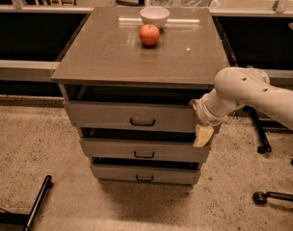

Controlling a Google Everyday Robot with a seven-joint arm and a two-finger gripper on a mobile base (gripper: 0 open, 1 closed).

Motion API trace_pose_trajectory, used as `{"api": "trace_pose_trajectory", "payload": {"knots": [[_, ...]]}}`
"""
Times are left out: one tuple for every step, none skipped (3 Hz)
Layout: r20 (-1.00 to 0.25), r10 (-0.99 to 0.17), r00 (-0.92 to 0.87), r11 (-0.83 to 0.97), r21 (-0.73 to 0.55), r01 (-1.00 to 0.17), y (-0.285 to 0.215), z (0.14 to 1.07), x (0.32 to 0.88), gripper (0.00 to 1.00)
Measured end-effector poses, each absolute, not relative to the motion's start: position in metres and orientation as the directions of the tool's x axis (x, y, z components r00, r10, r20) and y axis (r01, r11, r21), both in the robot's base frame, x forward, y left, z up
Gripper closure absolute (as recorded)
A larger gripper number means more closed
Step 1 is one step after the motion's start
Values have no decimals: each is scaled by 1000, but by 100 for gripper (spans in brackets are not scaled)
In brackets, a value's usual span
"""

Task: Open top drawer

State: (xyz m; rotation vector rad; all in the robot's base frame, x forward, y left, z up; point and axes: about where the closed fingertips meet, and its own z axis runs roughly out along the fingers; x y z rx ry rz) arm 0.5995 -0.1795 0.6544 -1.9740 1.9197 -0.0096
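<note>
A low cabinet with a smooth grey-brown top (137, 61) stands at the centre of the frame on a speckled beige floor (31, 143). The top drawer (103, 115), the widest and tallest-fronted of three matte grey drawers, sits directly under the cabinet top at mid-frame. A dark gap shows above its front, and its small dark rectangular pull handle (142, 122) is at the centre. Below it are the narrower middle grey drawer (108, 148) and the still narrower bottom grey drawer (117, 173), each with a similar handle and a dark gap above. The robot's cream-white arm (252, 93) reaches in from the right edge of the frame. Its gripper (203, 134) hangs at the right end of the top drawer's front, pointing down and overlapping the middle drawer's upper right corner. The gripper is apart. A round red apple (149, 34) rests on the far part of the cabinet top, just in front of a small white bowl (154, 16). Black castor legs of a chair (262, 138) show at the right, behind the arm.
</note>
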Motion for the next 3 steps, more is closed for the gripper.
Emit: {"api": "trace_pose_trajectory", "payload": {"knots": [[-238, -967, 87, -31, -229, -973, -174, 651, 581, 21], [-241, -965, 105, -54, -209, -976, -167, 652, 562, 22], [-290, -952, 102, -40, -211, -977, -161, 655, 548, 4]]}}
